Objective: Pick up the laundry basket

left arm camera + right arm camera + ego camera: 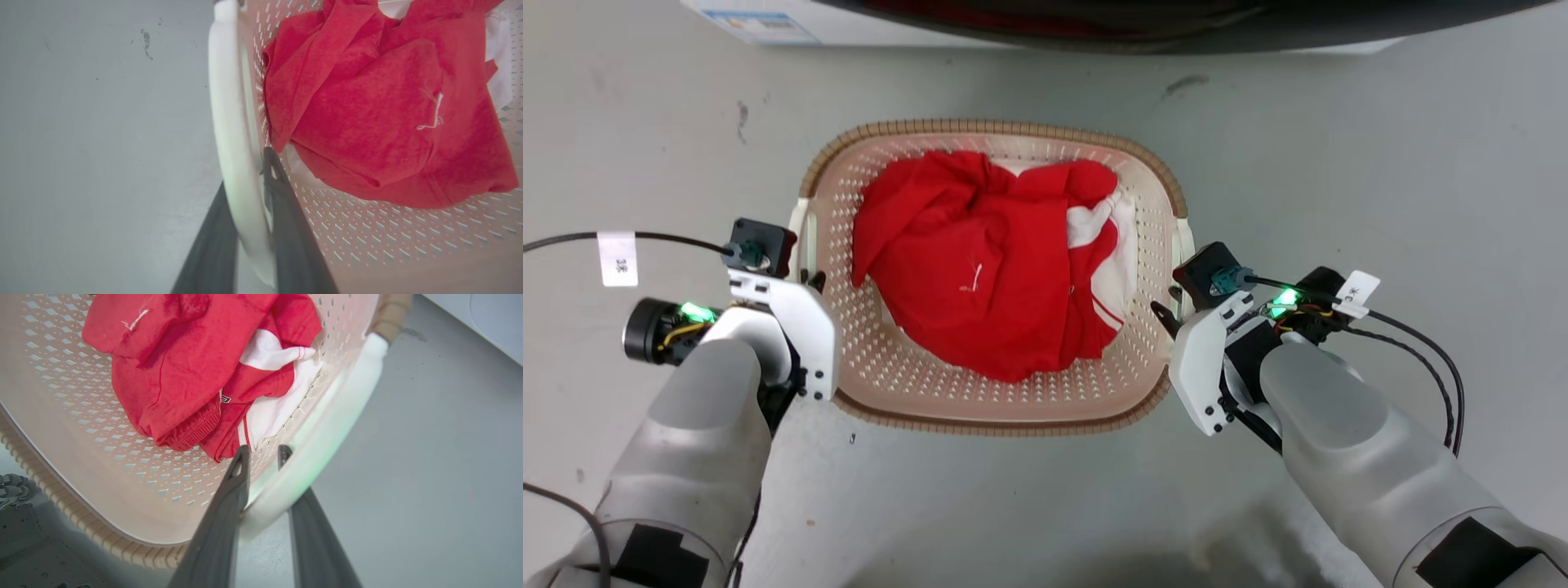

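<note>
The laundry basket [1013, 394] is cream with perforated walls and a brown woven rim, and it sits on the grey floor between my arms, holding a red and white garment [980, 269]. My left gripper [810, 283] is at the basket's white left handle [799, 229]. In the left wrist view the gripper [247, 171] has one dark finger on each side of that handle [229, 102], pressed against it. My right gripper [1166, 314] is at the white right handle [1183, 245]. In the right wrist view the gripper [264, 451] clamps that handle [327, 428], with one finger inside the basket wall [81, 428].
A white washing machine [866, 24] with a dark door stands just beyond the basket's far rim, and its corner [490, 318] appears in the right wrist view. Bare grey floor lies on both sides. My own base [24, 539] sits near the basket's near rim. Cables trail from both wrists.
</note>
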`<state>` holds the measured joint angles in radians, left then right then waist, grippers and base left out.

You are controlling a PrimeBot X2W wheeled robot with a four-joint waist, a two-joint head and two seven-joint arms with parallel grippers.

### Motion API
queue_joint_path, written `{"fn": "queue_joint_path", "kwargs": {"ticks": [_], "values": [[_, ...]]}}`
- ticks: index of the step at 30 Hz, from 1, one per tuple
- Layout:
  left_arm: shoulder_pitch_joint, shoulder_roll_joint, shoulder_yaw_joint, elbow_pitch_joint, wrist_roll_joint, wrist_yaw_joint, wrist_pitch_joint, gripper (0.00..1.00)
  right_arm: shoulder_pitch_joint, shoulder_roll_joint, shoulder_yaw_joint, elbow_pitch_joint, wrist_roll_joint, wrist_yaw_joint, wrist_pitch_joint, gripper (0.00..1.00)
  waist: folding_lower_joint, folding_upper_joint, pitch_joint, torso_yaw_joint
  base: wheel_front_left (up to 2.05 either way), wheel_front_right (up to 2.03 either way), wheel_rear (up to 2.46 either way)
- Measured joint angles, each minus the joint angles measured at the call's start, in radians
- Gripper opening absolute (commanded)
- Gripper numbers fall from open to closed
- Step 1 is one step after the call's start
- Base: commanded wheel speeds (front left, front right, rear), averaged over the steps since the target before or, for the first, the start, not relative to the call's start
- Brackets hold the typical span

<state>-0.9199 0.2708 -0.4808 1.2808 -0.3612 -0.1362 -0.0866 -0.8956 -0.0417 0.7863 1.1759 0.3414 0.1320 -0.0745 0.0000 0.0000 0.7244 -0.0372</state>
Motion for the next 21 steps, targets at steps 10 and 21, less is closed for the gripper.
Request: {"fn": "queue_joint_path", "kwargs": {"ticks": [10,21], "values": [[0.094,-0.01,-0.072,-0.027,-0.104,0.001,0.089,0.0,0.049,-0.001,0.051,0.02,0.062,0.0,0.071,0.0,-0.0001,0.0,-0.149,-0.012,0.0,0.0,0.0],[0.186,0.001,-0.187,-0.082,-0.219,0.004,0.191,0.0,0.114,-0.001,0.107,0.041,0.145,0.0,0.139,0.0,-0.0001,0.0,-0.339,-0.018,0.0,0.0,0.0]]}}
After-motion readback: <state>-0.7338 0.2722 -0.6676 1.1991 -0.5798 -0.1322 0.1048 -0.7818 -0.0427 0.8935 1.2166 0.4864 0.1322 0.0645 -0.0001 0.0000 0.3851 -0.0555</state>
